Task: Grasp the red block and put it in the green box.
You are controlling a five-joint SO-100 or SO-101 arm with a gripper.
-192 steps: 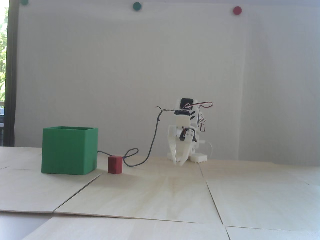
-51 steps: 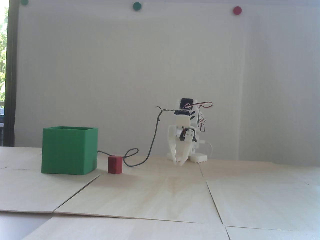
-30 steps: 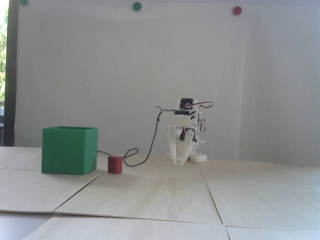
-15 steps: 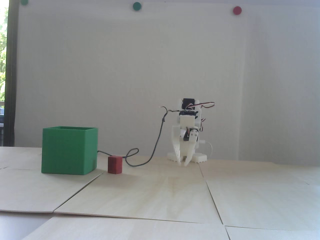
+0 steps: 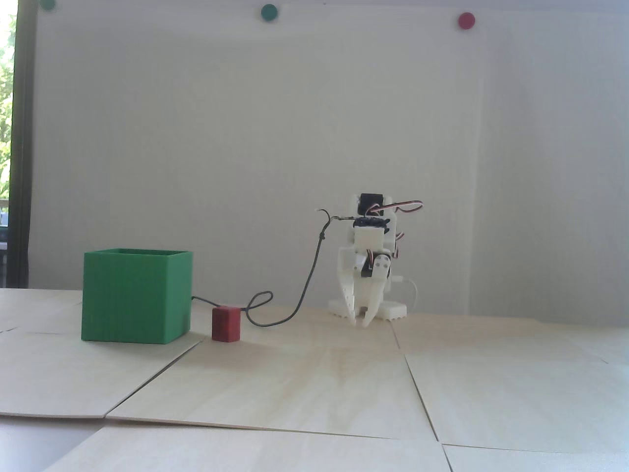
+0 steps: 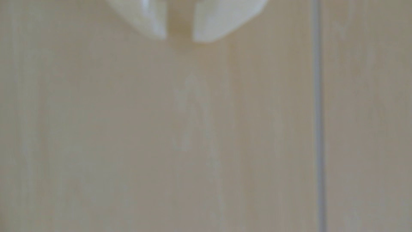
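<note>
Claw (image 5: 359, 323) is hanging tips-down at the back of the surface (image 5: 314, 383), fingers a little apart and holding nothing. In the wrist view the claw (image 6: 180, 39) is showing as two blurred white tips at the top edge with a narrow gap between them, pale wood grain below and a thin dark seam (image 6: 318, 125) running top to bottom on the right.

Red block (image 5: 226, 323) is sitting flat on the surface, upright, just right of the green box (image 5: 135, 296) in the fixed view, a small gap between them. Its long axis is upright; one face is turned toward the camera, a second face showing slightly on its right. It is lying well left of the claw.

Green box is standing upright, open top upward, one flat face turned toward the camera.

Dark cable (image 5: 300, 290) is drooping from the arm (image 5: 371, 246), looping on the surface behind the block and passing behind the box.
</note>
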